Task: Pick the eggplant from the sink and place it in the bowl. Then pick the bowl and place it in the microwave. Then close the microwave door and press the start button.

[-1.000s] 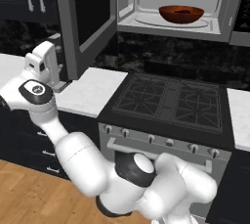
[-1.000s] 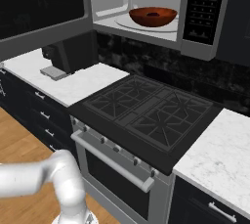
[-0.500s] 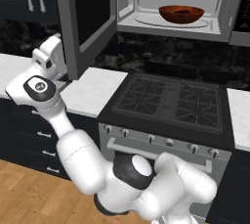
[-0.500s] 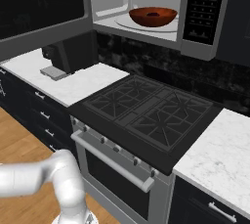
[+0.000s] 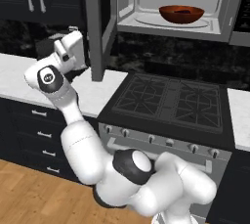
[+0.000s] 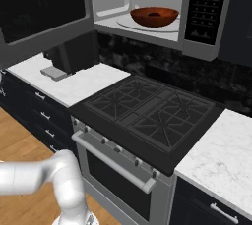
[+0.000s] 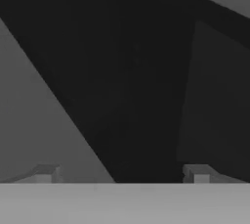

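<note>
White two-finger gripper [image 7: 119,173] is spread wide, holding nothing, right beside the dark grey glass-windowed microwave door [image 5: 93,27], outside its open edge. Reddish-brown round wooden bowl [image 5: 181,14] sits well off inside the microwave.

- The stove [image 5: 171,101] and the open microwave [image 5: 176,8] are seen from behind the arm's left, forward and downward.
- The same stove [image 6: 147,113] and microwave [image 6: 147,8] are seen from the right.
- A dark panel is faced at close range along the hand [image 7: 122,174].

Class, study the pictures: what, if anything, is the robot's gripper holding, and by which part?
Nothing. The gripper has its jaws wide apart with no object between them; the bowl sits inside the microwave.
</note>
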Robot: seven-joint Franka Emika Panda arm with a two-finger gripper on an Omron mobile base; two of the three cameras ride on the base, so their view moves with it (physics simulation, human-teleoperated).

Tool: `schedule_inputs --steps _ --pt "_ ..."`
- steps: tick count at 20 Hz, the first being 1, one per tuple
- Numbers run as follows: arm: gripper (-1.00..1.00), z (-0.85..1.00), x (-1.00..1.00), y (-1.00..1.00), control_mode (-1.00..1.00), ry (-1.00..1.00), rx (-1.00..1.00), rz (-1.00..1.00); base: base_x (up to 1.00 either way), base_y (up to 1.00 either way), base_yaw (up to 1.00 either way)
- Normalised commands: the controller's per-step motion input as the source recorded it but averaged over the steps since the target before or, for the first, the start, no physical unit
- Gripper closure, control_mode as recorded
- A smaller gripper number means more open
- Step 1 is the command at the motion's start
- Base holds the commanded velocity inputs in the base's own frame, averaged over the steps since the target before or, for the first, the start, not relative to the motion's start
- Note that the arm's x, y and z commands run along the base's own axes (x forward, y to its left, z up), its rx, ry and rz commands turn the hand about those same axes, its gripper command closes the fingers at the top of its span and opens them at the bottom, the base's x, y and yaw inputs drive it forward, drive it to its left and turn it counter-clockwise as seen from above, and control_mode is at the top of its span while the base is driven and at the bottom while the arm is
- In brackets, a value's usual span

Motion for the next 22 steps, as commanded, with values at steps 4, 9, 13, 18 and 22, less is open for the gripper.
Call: schedule_inputs --steps 4,9,13,18,22 --pt "-1.0 0.32 -0.24 -1.0 -1.0 -0.01 0.14 -0.3 0.0 0.0 0.0" --pt "-1.0 0.28 -0.21 -1.0 -1.0 -0.01 0.16 -0.23 0.0 0.0 0.0" --pt "-1.0 0.16 -0.01 -1.0 -1.0 0.0 0.18 -0.14 0.0 0.0 0.0" --pt "-1.0 0.11 0.31 -0.95 -1.0 0.0 0.22 0.01 0.0 0.0 0.0" --pt "-1.0 0.04 0.49 -0.94 -1.0 0.0 0.25 0.1 0.0 0.0 0.0"
